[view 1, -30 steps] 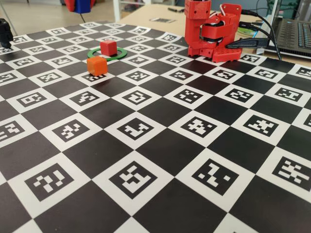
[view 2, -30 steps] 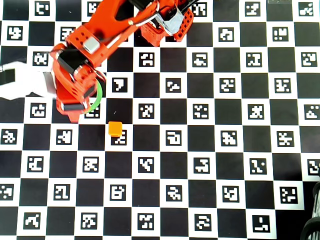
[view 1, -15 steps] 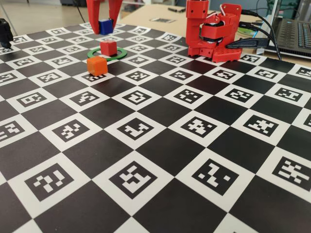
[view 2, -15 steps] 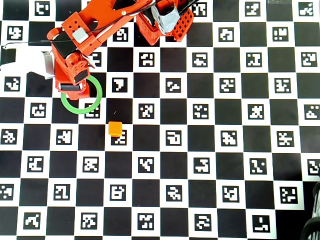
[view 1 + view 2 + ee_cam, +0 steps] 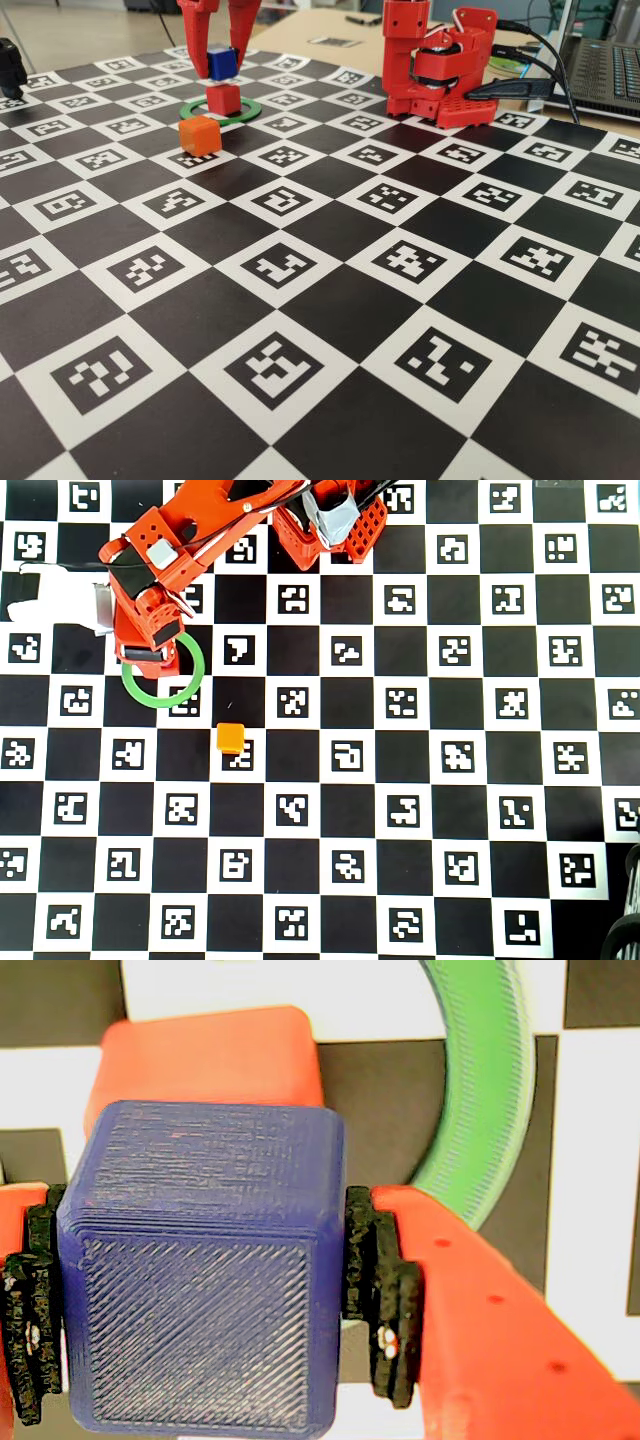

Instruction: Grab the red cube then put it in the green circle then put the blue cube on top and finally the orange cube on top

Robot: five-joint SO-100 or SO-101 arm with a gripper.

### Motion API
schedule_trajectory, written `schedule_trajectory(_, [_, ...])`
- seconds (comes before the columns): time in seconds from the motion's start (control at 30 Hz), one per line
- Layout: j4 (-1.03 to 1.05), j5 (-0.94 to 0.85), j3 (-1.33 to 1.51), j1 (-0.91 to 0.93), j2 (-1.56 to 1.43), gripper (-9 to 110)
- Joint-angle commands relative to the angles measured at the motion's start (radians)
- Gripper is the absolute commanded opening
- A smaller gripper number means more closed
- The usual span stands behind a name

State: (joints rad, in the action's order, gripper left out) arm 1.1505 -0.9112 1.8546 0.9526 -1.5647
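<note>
In the fixed view the red cube [image 5: 224,99] sits inside the green circle [image 5: 240,120]. My gripper [image 5: 221,68] hangs just above it, shut on the blue cube [image 5: 221,62]; a small gap shows between the two cubes. The wrist view has the blue cube [image 5: 200,1280] clamped between both black pads [image 5: 385,1290], with the red cube [image 5: 210,1055] partly showing beneath and an arc of the green circle [image 5: 490,1090] to the right. The orange cube [image 5: 200,135] rests on the mat just in front of the ring. From overhead the arm hides both stacked cubes; the green circle [image 5: 165,698] and orange cube [image 5: 230,738] show.
The checkerboard marker mat [image 5: 330,300] covers the table. The arm's red base [image 5: 440,70] stands at the back, a laptop [image 5: 605,70] with cables beside it at the right. A black object [image 5: 10,65] is at the far left edge.
The gripper came down into the fixed view carrying the blue cube, shifting right to directly over the red cube. The red and orange cubes stayed put.
</note>
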Motion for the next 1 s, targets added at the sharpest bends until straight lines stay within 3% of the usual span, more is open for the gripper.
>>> schedule_trajectory(0.0, [-0.026, -0.017, -0.008, -0.015, -0.133, 4])
schedule_trajectory(0.97, [0.006, -0.183, 0.023, -0.029, -0.189, 4])
